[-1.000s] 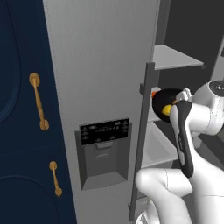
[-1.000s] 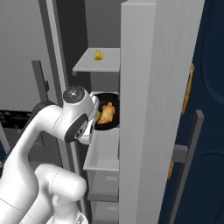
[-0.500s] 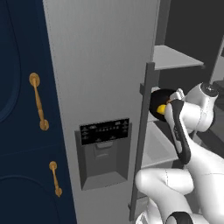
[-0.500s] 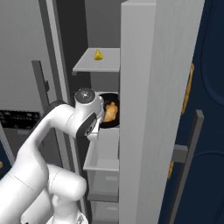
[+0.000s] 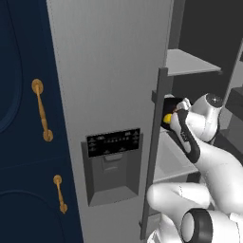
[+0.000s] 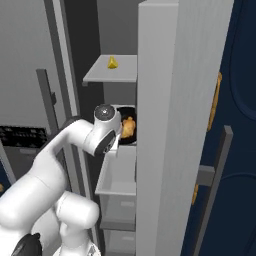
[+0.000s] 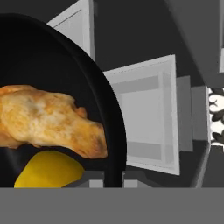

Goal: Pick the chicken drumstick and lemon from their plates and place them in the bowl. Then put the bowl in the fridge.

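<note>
bowl [image 7: 105, 113]: drumstick [image 7: 48, 120] + lemon [image 7: 48, 173] inside | bowl's in the open fridge [image 5: 114, 71] | fingers pinched on bowl rim

Golden drumstick [image 7: 48, 120] and yellow lemon [image 7: 50, 175] touching inside black bowl [image 7: 83, 70].

Navy cabinets [image 5: 23, 142] (gold handles [image 5: 42, 110])

You will see the arm has reached further into the fridge [image 5: 114, 71] over the last second, carrying the bowl [image 6: 131, 141] deeper between the shelves. The bowl, with the chicken drumstick [image 6: 128, 126] and lemon [image 5: 167, 117] inside, now sits further back behind the door edge.
</note>
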{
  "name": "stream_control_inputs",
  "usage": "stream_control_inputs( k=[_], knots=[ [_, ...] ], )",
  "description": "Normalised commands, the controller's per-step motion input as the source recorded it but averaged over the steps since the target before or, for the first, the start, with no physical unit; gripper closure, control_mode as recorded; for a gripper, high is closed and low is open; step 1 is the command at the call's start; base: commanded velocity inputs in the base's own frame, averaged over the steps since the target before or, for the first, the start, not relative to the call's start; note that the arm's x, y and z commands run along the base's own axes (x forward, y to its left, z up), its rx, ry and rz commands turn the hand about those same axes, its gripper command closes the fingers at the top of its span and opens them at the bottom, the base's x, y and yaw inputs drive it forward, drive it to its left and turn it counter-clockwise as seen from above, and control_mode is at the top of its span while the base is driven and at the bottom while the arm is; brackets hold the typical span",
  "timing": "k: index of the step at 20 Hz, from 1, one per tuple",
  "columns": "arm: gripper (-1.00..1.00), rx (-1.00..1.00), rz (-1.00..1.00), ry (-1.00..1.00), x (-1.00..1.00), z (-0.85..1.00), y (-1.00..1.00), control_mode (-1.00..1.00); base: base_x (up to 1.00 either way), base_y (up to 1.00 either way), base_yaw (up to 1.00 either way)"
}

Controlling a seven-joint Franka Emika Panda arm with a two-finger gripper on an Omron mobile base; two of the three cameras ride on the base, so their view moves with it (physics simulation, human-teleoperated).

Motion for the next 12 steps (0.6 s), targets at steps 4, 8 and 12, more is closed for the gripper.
stream_control_inputs(
  k=[4, 8, 12],
  knots=[
    [1.0, 0.01, 0.05, 0.04, 0.6, -0.14, 0.0, -1.0, 0.0, 0.0, 0.0],
    [1.0, 0.0, 0.0, 0.05, 0.65, -0.2, 0.0, -1.0, 0.0, 0.0, 0.0],
    [1.0, 0.0, 0.02, 0.01, 0.36, -0.13, -0.01, -1.0, 0.0, 0.0, 0.0]
  ],
)
